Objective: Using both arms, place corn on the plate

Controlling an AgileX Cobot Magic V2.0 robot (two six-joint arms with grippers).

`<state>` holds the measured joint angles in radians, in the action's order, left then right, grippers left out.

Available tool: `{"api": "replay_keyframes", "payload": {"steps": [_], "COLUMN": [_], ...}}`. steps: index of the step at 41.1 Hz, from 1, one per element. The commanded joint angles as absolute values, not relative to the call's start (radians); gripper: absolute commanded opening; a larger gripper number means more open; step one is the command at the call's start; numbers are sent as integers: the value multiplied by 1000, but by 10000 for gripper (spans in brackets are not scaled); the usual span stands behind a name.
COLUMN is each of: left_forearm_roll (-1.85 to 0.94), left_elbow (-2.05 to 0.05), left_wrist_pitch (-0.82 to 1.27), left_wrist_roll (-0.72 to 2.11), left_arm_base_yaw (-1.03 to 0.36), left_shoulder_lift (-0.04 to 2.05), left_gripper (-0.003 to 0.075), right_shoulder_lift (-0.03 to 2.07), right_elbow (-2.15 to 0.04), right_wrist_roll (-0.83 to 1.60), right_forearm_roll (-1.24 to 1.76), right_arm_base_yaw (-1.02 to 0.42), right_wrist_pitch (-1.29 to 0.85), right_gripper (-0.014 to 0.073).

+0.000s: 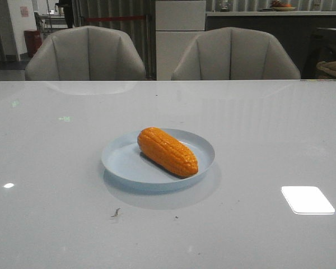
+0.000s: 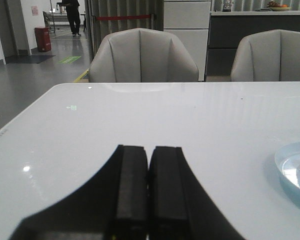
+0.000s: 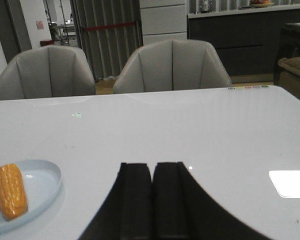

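Glossy white table point(image 1: 257, 123) fills most of the room from where I'm standing, with 2 grey padded chairs point(image 1: 85, 53) pushed in on the far side and a dark counter behind them. Pretty much dead center sits the pale-blue plate point(image 1: 120, 162), and the corn point(image 1: 167, 151) is lying right in it, angled so 1 tapered end points to about 10 o'clock and the other to 4 o'clock. Neither arm shows up from the front. On the wrist cams, the left gripper point(image 2: 149, 200) has its black fingers pressed together with nothing between them, plate off at its 3 o'clock. Same for the right gripper point(image 3: 152, 202): closed up, empty, corn away at its 9 o'clock.
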<state>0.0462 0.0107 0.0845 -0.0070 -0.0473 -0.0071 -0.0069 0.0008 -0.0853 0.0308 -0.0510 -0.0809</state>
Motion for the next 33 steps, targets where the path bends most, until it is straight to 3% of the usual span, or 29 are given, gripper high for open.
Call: {"api": "replay_keyframes", "payload": {"steps": [1, 10, 33], "left_forearm_roll": [40, 40, 40], "left_elbow": [48, 48, 48], "left_wrist_pitch": [6, 6, 6], "left_wrist_roll": [-16, -16, -16], "left_arm_base_yaw": [-47, -47, -47], "left_shoulder_lift": [-23, -23, -23], "left_gripper": [94, 94, 94], "right_shoulder_lift": [-26, -35, -35], "right_elbow": [-5, 7, 7], "right_wrist_roll": [-88, -88, -88], "right_forearm_roll": [33, 33, 33], "right_arm_base_yaw": [-47, -47, -47], "right_wrist_pitch": [-64, -175, -176], "right_gripper": [66, 66, 66]}}
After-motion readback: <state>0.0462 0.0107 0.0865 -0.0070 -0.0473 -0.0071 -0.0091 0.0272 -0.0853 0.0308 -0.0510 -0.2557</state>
